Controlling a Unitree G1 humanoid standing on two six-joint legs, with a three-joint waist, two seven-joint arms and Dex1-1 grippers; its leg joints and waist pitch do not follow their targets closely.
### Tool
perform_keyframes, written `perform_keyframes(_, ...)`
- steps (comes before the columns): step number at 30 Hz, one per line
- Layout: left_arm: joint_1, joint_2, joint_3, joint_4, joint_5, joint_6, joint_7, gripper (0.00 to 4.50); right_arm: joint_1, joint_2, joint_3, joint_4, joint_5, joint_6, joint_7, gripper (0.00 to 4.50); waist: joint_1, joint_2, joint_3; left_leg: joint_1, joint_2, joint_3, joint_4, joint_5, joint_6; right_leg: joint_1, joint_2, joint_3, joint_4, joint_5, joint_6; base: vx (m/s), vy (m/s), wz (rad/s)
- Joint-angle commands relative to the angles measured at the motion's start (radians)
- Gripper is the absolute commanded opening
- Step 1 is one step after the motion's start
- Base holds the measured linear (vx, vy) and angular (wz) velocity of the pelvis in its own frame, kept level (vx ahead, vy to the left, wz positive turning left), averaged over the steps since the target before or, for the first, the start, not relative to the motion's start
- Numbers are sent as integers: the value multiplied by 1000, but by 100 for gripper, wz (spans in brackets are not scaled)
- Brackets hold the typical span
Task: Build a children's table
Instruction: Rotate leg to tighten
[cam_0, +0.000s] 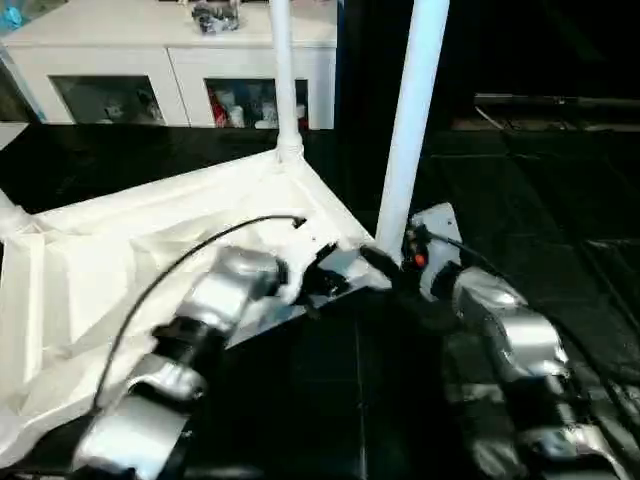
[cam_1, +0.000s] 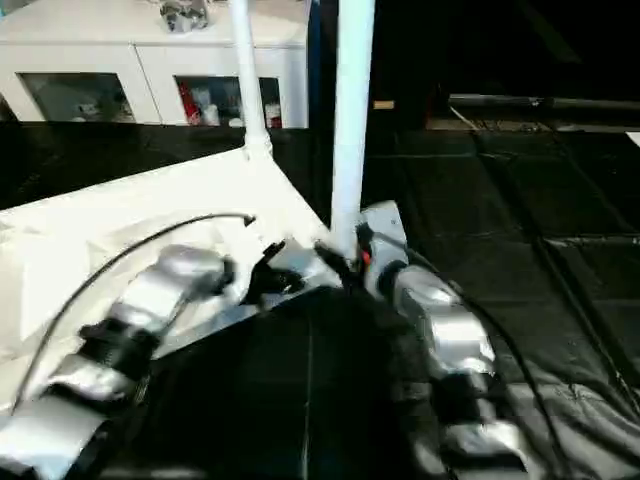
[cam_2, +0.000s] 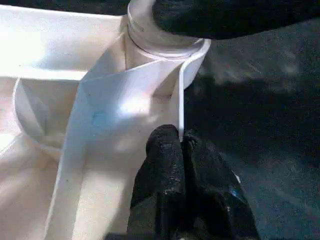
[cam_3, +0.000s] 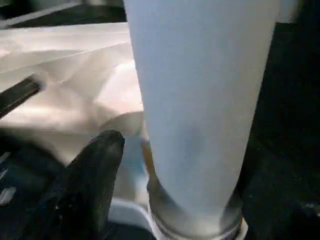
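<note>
The near leg (cam_0: 408, 130) stands upright in the tabletop's (cam_0: 120, 260) corner socket, right against the right tool (cam_0: 385, 262), whose jaws straddle it loosely; the left tool (cam_2: 181, 145) pinches the rim.

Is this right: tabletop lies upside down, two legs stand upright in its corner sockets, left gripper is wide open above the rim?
Not quite. The left gripper is shut on the tabletop rim, as the left wrist view shows. Both legs do stand upright.

Home-like room, white glass-door cabinet (cam_0: 170, 75) with toys, dark-covered work table
</note>
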Motion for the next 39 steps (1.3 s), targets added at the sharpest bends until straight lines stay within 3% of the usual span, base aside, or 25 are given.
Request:
perform_keyframes(1, 4, 36, -46, -57, -29, -80, -148, 0, 20, -52, 62, -26, 46, -24, 182, 386, 11, -9, -70, 8, 54, -24, -65, -212, 78, 63, -72, 58, -79, -274, -183, 0, 0, 0)
perform_keyframes(4, 9, 49, -54, -62, -28, -92, -175, 0, 25, -74, 62, -29, 52, -31, 214, 422, 21, -6, -69, 15, 58, -21, -66, -224, 69, 56, -72, 59, -81, -294, -190, 0, 0, 0)
perform_keyframes(8, 22, 101, -84, -81, -36, -135, -284, 0, 51, -163, 67, -57, 87, -51, 375, 433, 42, -9, -66, 24, 63, -17, -68, -243, 50, 48, -73, 64, -83, -332, -191, 0, 0, 0)
perform_keyframes(10, 30, 123, -98, -93, -47, -158, -337, 0, 61, -204, 72, -74, 114, -41, 458, 433, 58, -10, -68, 27, 67, -16, -68, -240, 57, 47, -72, 67, -80, -321, -183, 0, 0, 0)
perform_keyframes(13, 39, 159, -126, -117, -63, -184, -423, 0, 66, -267, 98, -72, 139, -48, 578, 433, 62, -15, -69, 19, 65, -12, -66, -220, 67, 49, -72, 68, -72, -297, -195, 0, 0, 0)
perform_keyframes(19, 46, 193, -163, -116, -34, -234, -482, 0, 56, -301, 122, -51, 141, -53, 655, 433, 73, -15, -69, 22, 66, -12, -66, -221, 56, 45, -75, 69, -75, -335, -189, 0, 0, 0)
perform_keyframes(39, 39, 204, -197, -89, -10, -309, -482, 0, 20, -286, 179, 13, 144, -67, 746, 269, 75, -20, -71, 16, 66, -10, -64, -205, 56, 47, -76, 70, -69, -319, -194, 0, 0, 0)
